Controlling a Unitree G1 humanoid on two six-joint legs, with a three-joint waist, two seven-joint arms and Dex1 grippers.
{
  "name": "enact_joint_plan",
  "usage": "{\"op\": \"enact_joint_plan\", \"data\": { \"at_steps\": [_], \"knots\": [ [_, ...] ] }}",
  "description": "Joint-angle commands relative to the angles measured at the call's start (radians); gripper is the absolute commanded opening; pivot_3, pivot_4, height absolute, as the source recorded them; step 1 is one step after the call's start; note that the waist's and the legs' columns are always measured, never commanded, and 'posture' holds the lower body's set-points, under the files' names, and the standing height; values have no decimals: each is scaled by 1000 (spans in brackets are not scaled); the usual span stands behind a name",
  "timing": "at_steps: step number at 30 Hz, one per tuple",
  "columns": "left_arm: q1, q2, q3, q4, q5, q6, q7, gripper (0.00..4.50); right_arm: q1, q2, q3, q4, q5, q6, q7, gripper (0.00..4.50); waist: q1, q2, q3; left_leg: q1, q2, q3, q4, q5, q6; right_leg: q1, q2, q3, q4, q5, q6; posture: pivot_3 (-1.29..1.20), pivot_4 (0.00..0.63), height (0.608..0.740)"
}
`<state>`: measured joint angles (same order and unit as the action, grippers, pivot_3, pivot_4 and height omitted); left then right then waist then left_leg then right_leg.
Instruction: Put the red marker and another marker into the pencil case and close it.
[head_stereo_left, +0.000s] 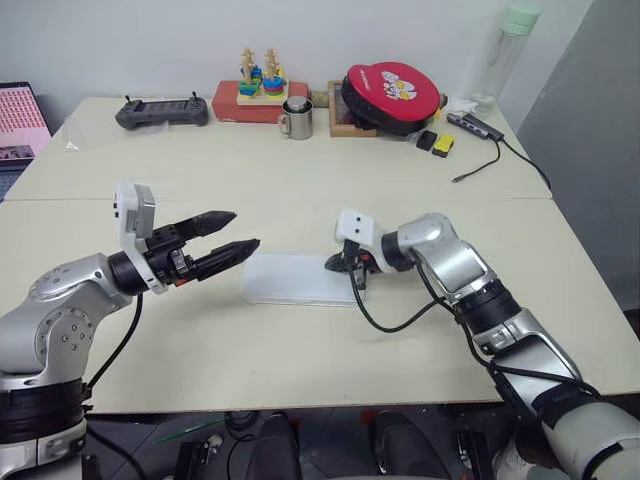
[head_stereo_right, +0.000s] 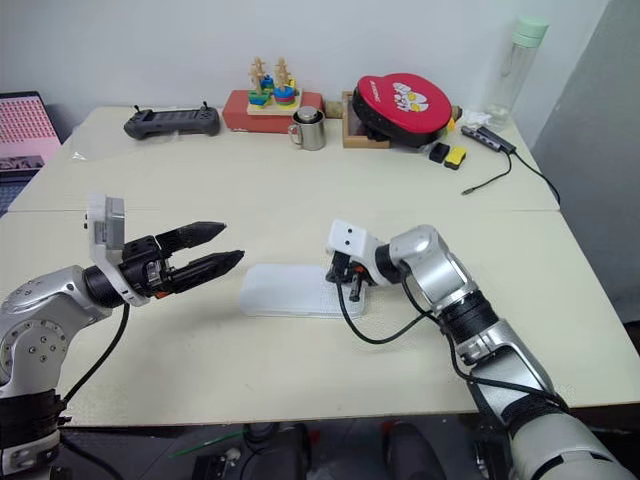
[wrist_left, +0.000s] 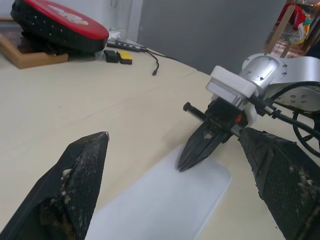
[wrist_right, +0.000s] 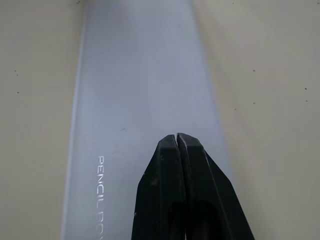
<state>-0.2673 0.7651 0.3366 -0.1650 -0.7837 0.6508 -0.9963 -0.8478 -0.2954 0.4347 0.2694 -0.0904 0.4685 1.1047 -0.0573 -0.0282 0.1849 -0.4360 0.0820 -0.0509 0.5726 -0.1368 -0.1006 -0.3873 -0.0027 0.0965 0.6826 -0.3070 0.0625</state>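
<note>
Both arms are showing silver-grey metal shells with black joint bands, and loose black cables are looping from wrist to forearm. Each wrist is carrying a white boxy camera block over black hardware with red spots. The left gripper (head_stereo_left: 230, 242) and right gripper (wrist_left: 186, 163) are ending in tapered, textured black fingers (wrist_left: 80, 180), scuffed pale in places.

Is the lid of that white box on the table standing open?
No, the pencil case lies flat with its lid down, and the right gripper has its shut jaws at the top of it.
</note>
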Motion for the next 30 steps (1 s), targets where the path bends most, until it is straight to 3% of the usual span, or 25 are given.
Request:
{"op": "enact_joint_plan", "data": {
  "at_steps": [1, 5, 8, 13, 18, 26, 30],
  "knots": [
    [-12, 16, 3, -11, 8, -19, -8, 4500, 83, 8, 90, -8, -48, 21, -27, 27, 0, 0, -1, 1, 0, 0, 0, 0, 0, 1, 0, 0, 0, 0, 0, 0, 150, 740],
    [-30, 12, -4, 12, 34, -32, 13, 4500, 107, 17, 55, -22, -37, 27, -63, 27, -2, -2, -4, 4, 0, 0, 0, 0, 0, 3, 0, 1, 0, -1, 1, 0, 150, 740],
    [-46, 5, -24, 93, 131, -59, 101, 4500, 118, 40, -71, -93, 58, 64, -92, 27, -2, -4, -5, 4, 0, 0, 1, 0, 0, 3, 0, 1, 0, -1, 2, 0, 150, 740],
    [-88, -42, -8, 193, 219, -98, 249, 4500, 140, 32, -250, -189, 183, 135, -142, 998, 1, -3, -4, 2, 0, 0, 1, 0, 0, 2, 0, 1, 0, 0, 2, 0, 150, 740],
    [-50, -19, 14, 264, 300, -143, 303, 4500, 294, -51, -472, -340, 286, 192, -234, 2233, 16, -4, -4, -1, 0, 0, 0, 0, -1, 1, 0, 0, -1, 1, -2, 0, 150, 740],
    [7, 19, 43, 282, 327, -161, 284, 4500, 436, -104, -601, -385, 363, 226, -346, 4381, 12, -3, -4, 0, 0, 1, 0, -1, -2, -1, 0, 1, -1, 0, 0, 0, 150, 740],
    [-10, 26, 39, 281, 319, -151, 270, 4500, 432, -106, -608, -419, 393, 228, -387, 4456, 6, -3, -4, 0, 0, 1, 1, -1, -2, 0, 0, 2, -1, 0, 2, 0, 150, 740]
  ]
}}
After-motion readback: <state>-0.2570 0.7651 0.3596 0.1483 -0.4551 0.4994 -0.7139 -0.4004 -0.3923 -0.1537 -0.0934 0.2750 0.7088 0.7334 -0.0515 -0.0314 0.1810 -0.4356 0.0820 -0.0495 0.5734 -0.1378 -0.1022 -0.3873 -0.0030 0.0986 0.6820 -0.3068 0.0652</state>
